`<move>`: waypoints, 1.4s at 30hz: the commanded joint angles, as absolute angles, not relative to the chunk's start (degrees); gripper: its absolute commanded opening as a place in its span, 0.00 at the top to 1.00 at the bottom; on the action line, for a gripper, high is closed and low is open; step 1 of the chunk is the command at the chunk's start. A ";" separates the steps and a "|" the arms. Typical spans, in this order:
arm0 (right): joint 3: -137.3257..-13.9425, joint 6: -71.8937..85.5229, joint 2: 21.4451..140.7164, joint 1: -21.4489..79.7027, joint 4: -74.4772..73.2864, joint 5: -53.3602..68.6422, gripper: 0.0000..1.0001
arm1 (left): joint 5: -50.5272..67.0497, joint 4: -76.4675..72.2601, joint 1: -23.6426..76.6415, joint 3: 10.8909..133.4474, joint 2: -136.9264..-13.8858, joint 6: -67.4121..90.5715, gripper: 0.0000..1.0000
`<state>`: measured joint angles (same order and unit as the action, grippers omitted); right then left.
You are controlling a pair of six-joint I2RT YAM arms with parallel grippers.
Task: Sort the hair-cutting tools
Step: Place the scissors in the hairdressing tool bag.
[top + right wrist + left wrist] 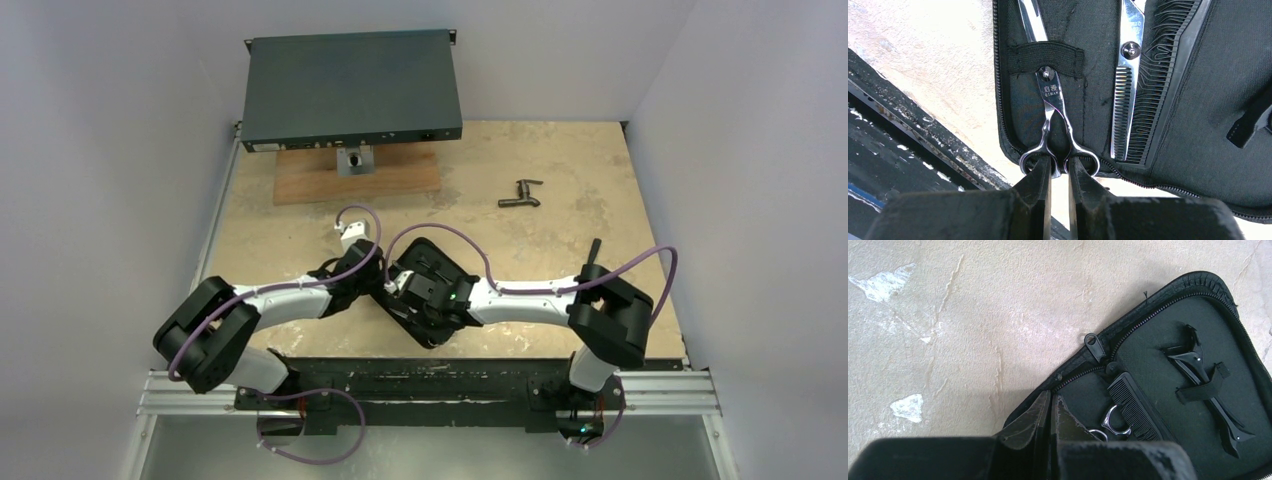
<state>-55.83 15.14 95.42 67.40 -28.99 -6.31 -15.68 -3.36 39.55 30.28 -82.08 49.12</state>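
1. My right claw (1059, 162) is nearly together, its tips pinching the spot where the two finger rings of the silver scissors (1052, 97) meet.
2. Those scissors lie in an open black zip case (446, 262), held under an elastic strap (1047, 57), blades pointing away from me.
3. Just beside them in the case lie thinning shears (1122, 110) with a toothed blade, touching a black comb (1168, 75).
4. My left claw (1052, 399) sits at the case's other end, over its rim, fingers together with only a thin slit between. I cannot tell whether they nip the rim.
5. From that wrist, the comb is near my fingertips. A black clip (1205, 385) lies further off under its own strap.
6. In the top view my arms cover part of the case, so some of its contents are hidden there. The scissor tips are cut off in the right wrist view.
7. The tabletop (973, 315) is beige, mottled and scuffed white in patches. At its far side are a T-shaped metal fitting (520, 194) and a flat black electronics box (350, 90) on a wooden board (300, 185). Pale walls (100, 150) surround it.
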 commanded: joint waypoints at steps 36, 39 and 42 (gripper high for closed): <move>-56.87 25.15 98.56 64.07 -0.45 -7.44 1.00 | -8.64 -1.29 46.72 25.14 -86.94 56.05 1.00; -56.91 25.62 99.23 64.07 0.37 -7.83 1.00 | -8.45 -1.64 46.99 25.18 -87.27 56.31 1.00; -56.90 26.30 99.89 64.04 2.37 -8.37 1.00 | -8.37 -1.99 47.23 25.09 -87.55 56.56 1.00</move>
